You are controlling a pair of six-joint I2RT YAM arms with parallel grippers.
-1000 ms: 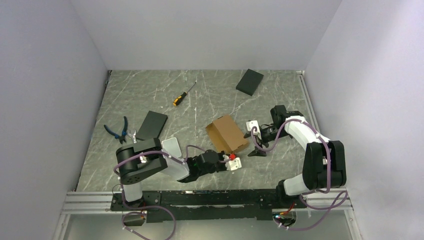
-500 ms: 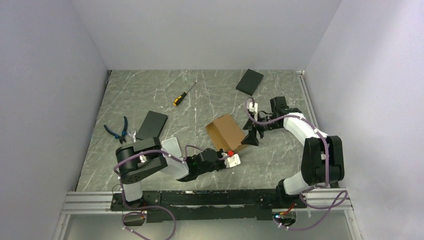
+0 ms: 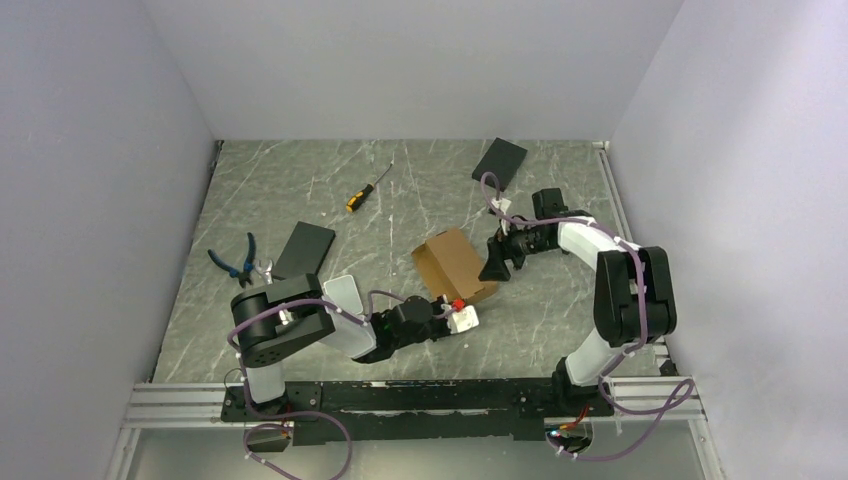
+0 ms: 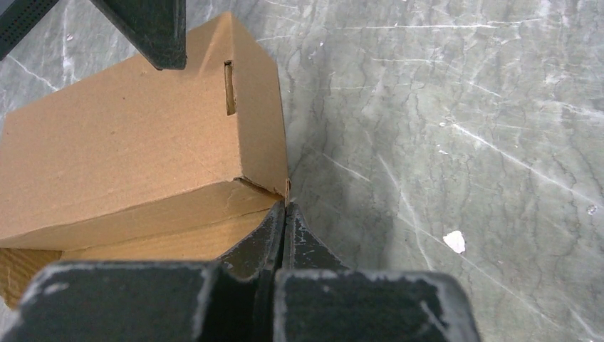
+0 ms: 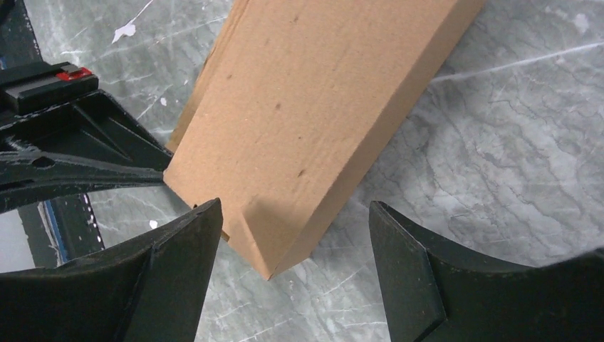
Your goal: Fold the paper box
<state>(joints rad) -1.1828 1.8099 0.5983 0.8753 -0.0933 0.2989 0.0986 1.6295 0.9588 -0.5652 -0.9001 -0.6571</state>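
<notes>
Grey marbled tabletop (image 3: pixel 300 190), white walls (image 3: pixel 420 60) — left claw (image 4: pixel 285 217) closed, right claw (image 5: pixel 293 214) spread around paper box (image 5: pixel 320 100).

Top view: diffuse, even light from above; pale walls (image 3: pixel 400 60) bright, desk (image 3: pixel 300 190) sharp edge to edge, cast shadows faint and short. Left wrist view: paper box (image 4: pixel 128 142) crisp, its soft shadow falling toward 3 o'clock; left gripper (image 4: pixel 285 221) housing at 6 o'clock blurred. Right wrist view: cardboard grain sharp, right gripper (image 5: pixel 293 214) edges at 5 and 7 o'clock slightly soft, dim band under the box.
</notes>
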